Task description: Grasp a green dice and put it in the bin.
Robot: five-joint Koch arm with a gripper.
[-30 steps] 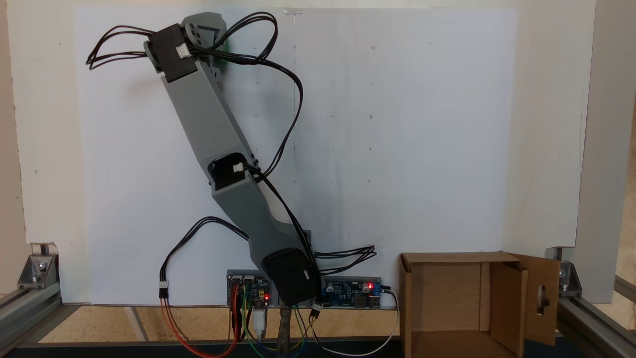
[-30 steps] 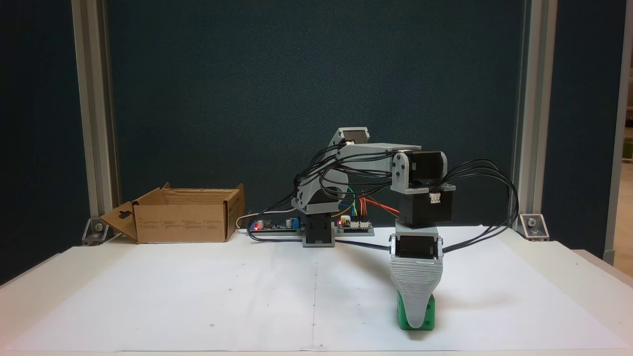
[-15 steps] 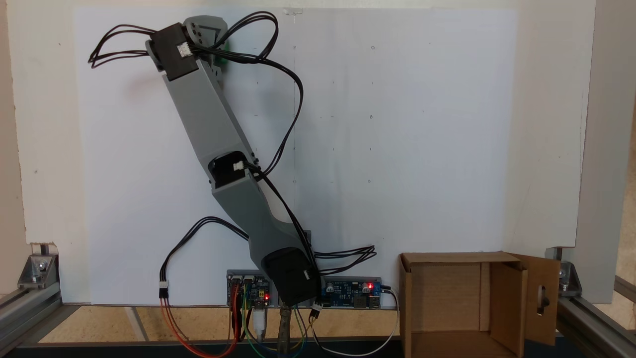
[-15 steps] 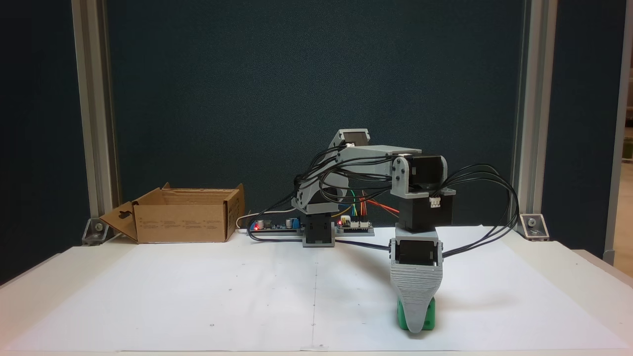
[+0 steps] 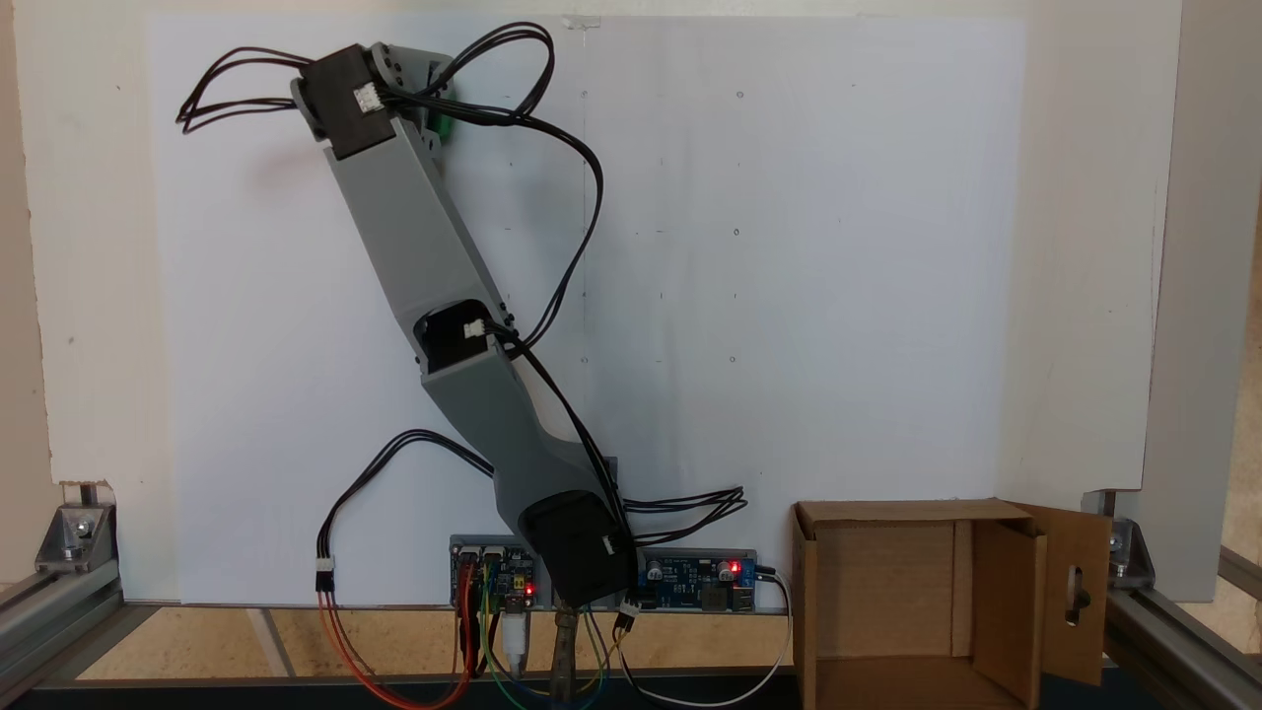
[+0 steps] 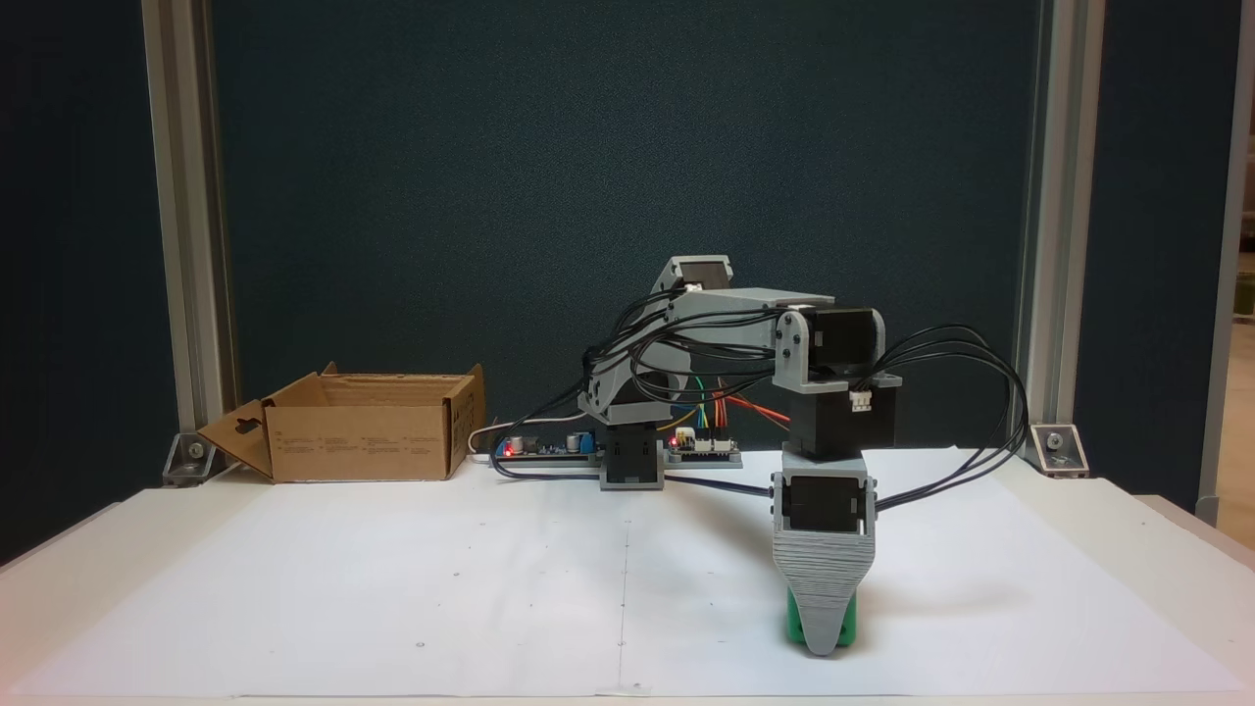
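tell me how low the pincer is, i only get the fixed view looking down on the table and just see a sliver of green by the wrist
observer: In a fixed view the pincer points straight down, its tip at the paper, in front of the green dice.
operator: is it shut on it
observer: Cannot tell. One jaw stands behind the other there, so a single tip shows, with green on both sides of it.
operator: is the bin tall
observer: No. The bin has an open top, and its rim sits lower than the level top link of the arm.
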